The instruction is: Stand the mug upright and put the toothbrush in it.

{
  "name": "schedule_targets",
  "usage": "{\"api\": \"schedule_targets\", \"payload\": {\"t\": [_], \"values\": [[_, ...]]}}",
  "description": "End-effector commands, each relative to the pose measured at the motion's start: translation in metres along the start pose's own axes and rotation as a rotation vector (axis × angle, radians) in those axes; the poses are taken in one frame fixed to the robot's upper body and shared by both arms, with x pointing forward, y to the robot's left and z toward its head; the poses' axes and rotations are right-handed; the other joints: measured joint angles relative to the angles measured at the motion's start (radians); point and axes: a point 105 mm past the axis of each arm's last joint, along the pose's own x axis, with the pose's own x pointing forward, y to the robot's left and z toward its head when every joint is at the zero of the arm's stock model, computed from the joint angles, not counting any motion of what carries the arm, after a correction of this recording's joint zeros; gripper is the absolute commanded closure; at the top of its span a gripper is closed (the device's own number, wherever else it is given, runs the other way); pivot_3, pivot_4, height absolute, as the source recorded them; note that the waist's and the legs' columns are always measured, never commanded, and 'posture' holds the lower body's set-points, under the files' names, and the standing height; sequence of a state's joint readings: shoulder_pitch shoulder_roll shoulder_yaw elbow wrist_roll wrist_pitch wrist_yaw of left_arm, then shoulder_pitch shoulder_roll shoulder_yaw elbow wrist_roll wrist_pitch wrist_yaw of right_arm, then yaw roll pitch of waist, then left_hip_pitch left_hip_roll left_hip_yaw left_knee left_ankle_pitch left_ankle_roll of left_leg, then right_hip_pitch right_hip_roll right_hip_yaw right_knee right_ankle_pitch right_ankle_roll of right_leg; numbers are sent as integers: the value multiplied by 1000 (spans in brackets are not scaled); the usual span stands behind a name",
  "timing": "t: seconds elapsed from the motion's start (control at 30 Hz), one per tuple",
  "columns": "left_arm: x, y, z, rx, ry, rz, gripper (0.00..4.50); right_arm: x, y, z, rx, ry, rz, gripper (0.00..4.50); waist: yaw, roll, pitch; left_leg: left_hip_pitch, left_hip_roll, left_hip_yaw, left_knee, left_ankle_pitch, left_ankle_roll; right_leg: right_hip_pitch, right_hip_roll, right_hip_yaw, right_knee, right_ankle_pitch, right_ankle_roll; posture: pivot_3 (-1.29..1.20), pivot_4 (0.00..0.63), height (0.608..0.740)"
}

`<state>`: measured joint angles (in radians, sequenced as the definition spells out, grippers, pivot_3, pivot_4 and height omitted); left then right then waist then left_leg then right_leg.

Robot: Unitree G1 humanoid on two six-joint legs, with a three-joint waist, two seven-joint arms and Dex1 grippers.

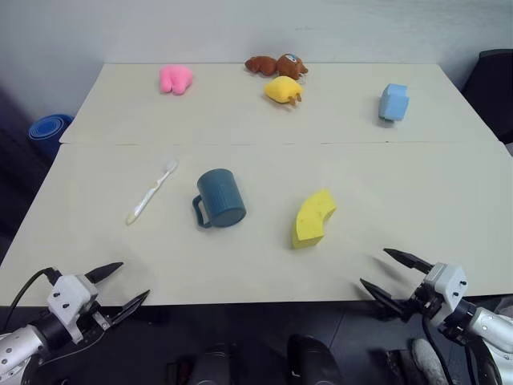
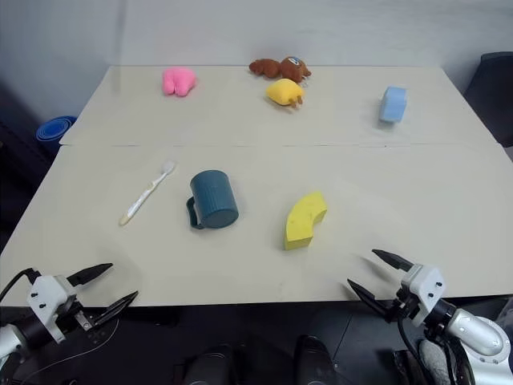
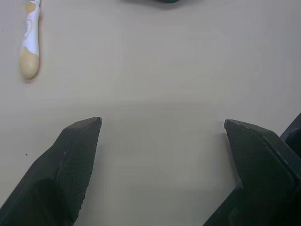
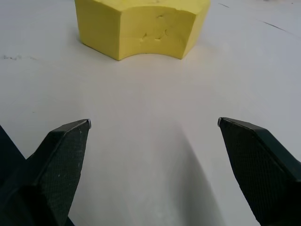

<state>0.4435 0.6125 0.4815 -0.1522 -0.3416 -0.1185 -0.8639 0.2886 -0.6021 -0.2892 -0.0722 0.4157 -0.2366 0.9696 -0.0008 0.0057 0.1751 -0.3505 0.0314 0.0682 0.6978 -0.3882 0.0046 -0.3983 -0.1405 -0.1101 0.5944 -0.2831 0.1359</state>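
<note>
The work surface is a matte cream table (image 1: 385, 233) made of two panels joined by a thin seam, set against a pale wall.

My left gripper (image 1: 127, 287) hangs at the near left edge of the table with its jaws spread wide, grasping nothing and touching nothing. My right gripper (image 1: 386, 275) hangs at the near right edge, jaws equally wide and empty. The fingers (image 3: 70, 160) are black, wedge-shaped and finely textured on the inner faces.

The mug (image 1: 220, 197) is a dark teal cylinder with faint vertical ribbing and a loop handle. It rests mouth-down near the table centre, handle to the left. The toothbrush (image 1: 151, 191) lies flat just to its left, apart from it, slim and white with a pale yellow handle end nearest me and the bristles away.

A curved yellow foam block (image 1: 312, 218) with a pitted surface stands right of the mug. Along the far panel lie a pink plush (image 1: 175, 79), a brown plush (image 1: 276, 65), a yellow plush (image 1: 283, 90) and a light blue foam block (image 1: 393, 102).
</note>
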Motion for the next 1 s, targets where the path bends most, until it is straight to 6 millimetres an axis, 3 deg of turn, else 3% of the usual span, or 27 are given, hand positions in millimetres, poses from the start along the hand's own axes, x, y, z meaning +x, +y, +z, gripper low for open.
{"api": "schedule_targets", "payload": {"t": [0.03,0.17,0.3,0.43,0.57,0.9,1.0], "values": [[3,-1,9,69,-8,-32,93,-3,-6,11,-24,-29,-17,0,0,0,0,0,0,0,0,0,0,0,0,0,0,0,0,0,150,740],[15,-11,22,-42,-66,-132,93,15,-1,36,60,-93,48,0,0,0,0,0,0,0,1,0,0,0,0,0,1,0,0,0,150,740],[28,-22,49,-119,-152,-258,93,46,9,73,191,-123,122,0,0,0,0,0,1,-1,2,0,0,0,0,1,3,0,0,0,150,740],[40,-29,62,-106,-171,-312,93,71,17,58,220,110,96,0,0,0,0,1,0,-3,1,-1,-1,-1,0,0,7,0,0,0,150,740],[43,-34,62,-97,-156,-334,93,97,22,64,425,142,38,0,0,-1,-1,-1,0,-2,2,-1,-2,-4,0,0,8,0,0,0,150,740],[41,-41,61,-112,-152,-321,93,140,30,56,574,339,75,0,0,-1,-1,-4,0,0,2,0,-2,-11,0,1,13,0,0,0,150,740],[44,-42,62,-111,-158,-316,0,155,31,49,578,375,69,491,-1,-1,-1,-4,0,1,2,0,-2,-11,0,1,14,0,0,0,150,740]]}}
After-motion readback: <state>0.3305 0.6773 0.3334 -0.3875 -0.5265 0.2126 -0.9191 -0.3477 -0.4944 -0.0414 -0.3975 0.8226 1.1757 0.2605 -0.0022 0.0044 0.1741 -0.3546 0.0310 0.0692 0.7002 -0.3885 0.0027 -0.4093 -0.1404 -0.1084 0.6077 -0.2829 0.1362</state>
